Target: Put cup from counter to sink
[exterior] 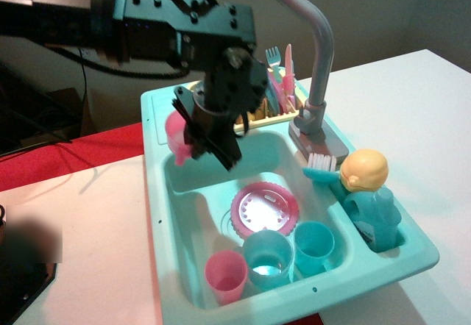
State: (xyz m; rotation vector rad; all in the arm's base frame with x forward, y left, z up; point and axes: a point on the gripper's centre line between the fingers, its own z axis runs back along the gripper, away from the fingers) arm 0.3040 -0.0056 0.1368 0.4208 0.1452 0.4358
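A flat white tabletop [412, 112] fills the right side and lower left of the frame, lit brightly enough to look slightly pink near the lower left edge. A strip of red cloth-like surface [66, 156] runs across the middle left, just behind the tabletop's edge. Along the top of the frame stands a plain, dim grey-brown wall [397, 9], darker toward the left where shapes are too shadowed to make out.
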